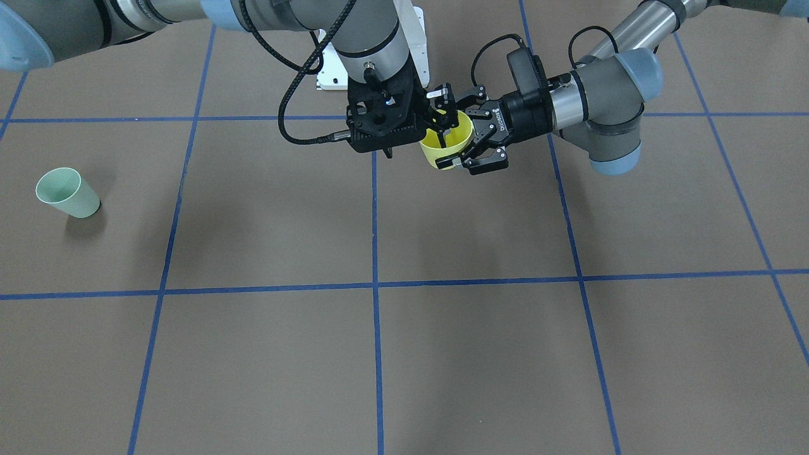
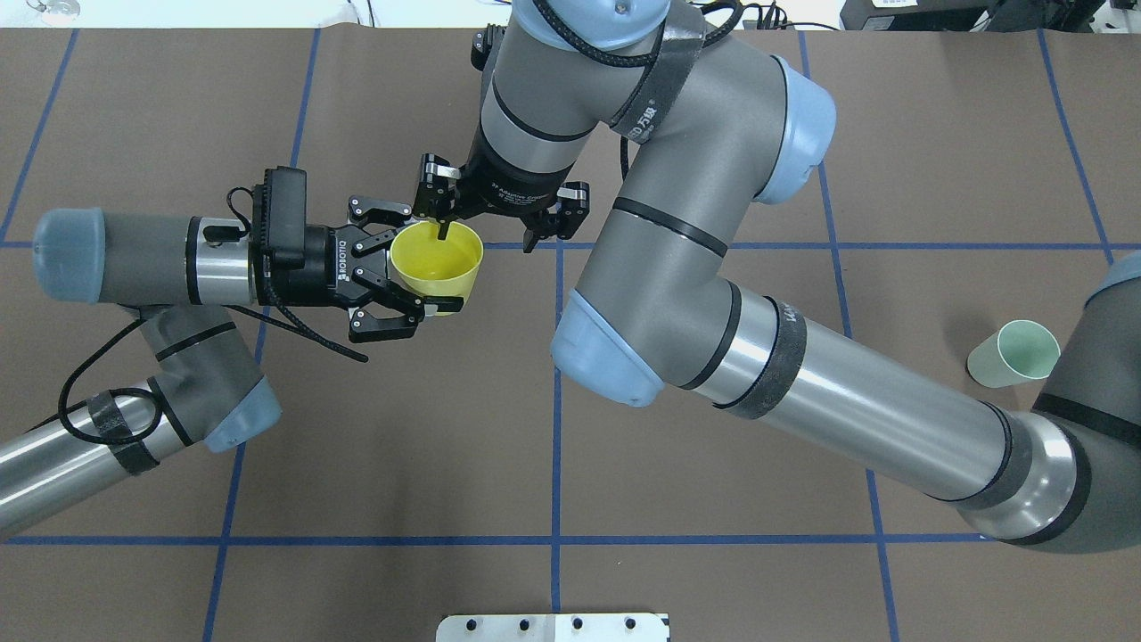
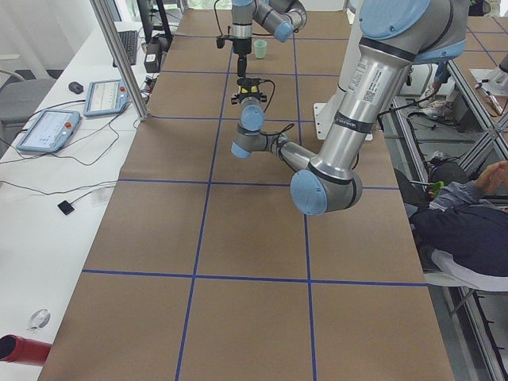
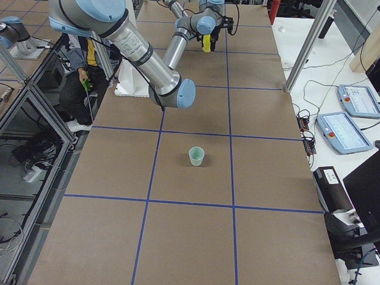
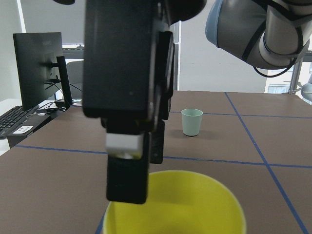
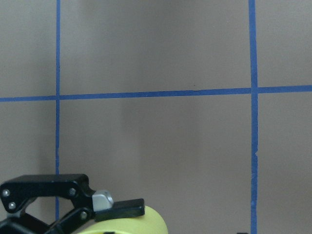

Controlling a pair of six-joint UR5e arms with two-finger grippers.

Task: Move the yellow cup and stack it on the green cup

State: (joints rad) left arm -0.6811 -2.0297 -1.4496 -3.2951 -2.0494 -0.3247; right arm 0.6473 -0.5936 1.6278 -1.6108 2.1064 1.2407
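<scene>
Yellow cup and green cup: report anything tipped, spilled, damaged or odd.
Nothing stands out. The yellow cup is intact, mouth up, gripped by the left gripper; the green cup stands upright. No spills.

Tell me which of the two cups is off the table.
The yellow cup: the left gripper holds it in the air. The green cup stands upright on the table, far to the side.

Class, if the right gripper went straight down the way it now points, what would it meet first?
Probably the yellow cup: one finger of the right gripper hangs inside its mouth, so the cup's inner bottom comes before the table. Depth is unclear.
</scene>
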